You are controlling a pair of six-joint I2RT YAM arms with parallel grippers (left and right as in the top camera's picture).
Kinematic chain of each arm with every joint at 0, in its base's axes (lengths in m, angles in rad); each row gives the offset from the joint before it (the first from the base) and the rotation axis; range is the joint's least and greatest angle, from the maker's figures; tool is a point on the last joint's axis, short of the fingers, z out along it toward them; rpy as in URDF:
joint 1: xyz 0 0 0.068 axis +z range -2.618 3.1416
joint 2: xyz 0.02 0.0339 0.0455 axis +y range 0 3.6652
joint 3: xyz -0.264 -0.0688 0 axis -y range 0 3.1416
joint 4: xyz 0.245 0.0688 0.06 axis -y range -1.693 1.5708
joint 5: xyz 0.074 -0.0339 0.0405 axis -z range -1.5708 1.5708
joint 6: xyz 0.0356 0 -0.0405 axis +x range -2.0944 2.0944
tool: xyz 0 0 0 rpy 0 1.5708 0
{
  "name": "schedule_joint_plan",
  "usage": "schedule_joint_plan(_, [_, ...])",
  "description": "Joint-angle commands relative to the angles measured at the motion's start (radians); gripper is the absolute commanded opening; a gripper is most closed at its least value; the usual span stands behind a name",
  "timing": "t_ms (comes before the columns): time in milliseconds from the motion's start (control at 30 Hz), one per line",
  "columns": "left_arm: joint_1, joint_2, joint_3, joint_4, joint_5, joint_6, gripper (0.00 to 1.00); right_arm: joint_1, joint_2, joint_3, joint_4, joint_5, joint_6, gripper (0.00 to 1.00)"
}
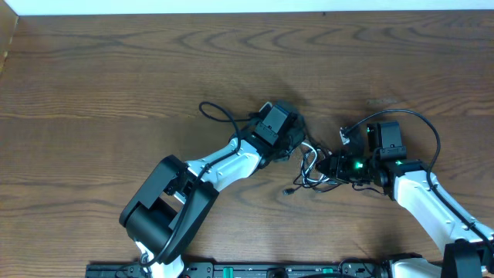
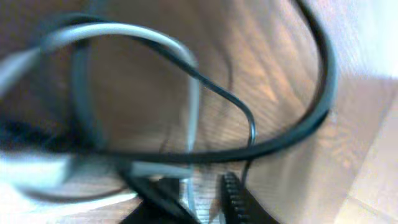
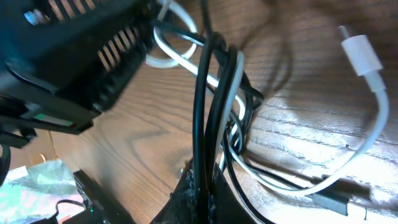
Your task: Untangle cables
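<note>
The cables lie in one knot (image 1: 311, 166) at the table's middle, black and white strands looped together, and a small plug end (image 1: 287, 191) trails out to the lower left. My left gripper (image 1: 299, 147) is at the knot's upper left. In its blurred wrist view the left gripper (image 2: 202, 196) has narrow jaws with a white strand (image 2: 191, 124) running down between them, and a sliver of wood shows beside it. My right gripper (image 1: 328, 166) meets the knot from the right. The right gripper (image 3: 211, 190) is shut on the black cable (image 3: 202, 106). A white plug (image 3: 359, 53) lies free.
The right arm's thick black wire (image 1: 428, 131) arcs above its wrist. A black loop (image 1: 216, 112) lies beside the left arm. The left arm's black housing (image 3: 74, 56) sits close to the knot. The table's far edge (image 1: 231, 14) and a base bar (image 1: 270, 270) bound the wood.
</note>
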Motion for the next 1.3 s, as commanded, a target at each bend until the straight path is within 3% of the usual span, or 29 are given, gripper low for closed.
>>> schedule_joint_plan(0, [0.014, -0.004, 0.0, 0.002, -0.02, 0.104, 0.08, -0.002, -0.015, -0.001, -0.008, -0.003, 0.003, 0.01])
schedule_joint_plan(167, [0.071, -0.046, 0.0, -0.034, 0.014, 0.211, 0.07, -0.003, -0.015, -0.001, -0.044, 0.07, 0.004, 0.01])
schedule_joint_plan(300, [0.137, -0.142, 0.0, -0.111, 0.013, 0.314, 0.07, -0.004, -0.015, -0.001, -0.132, 0.258, 0.037, 0.01])
schedule_joint_plan(533, [0.261, -0.36, 0.0, -0.374, 0.012, 0.457, 0.07, -0.005, -0.015, -0.001, -0.254, 0.591, 0.163, 0.01])
schedule_joint_plan(733, [0.368, -0.446, 0.0, -0.496, 0.013, 0.47, 0.07, -0.01, -0.015, -0.001, -0.253, 0.622, 0.185, 0.01])
schedule_joint_plan(1267, [0.665, -0.485, 0.0, -0.474, 0.005, 0.528, 0.07, -0.044, -0.015, -0.001, -0.269, 0.622, 0.185, 0.01])
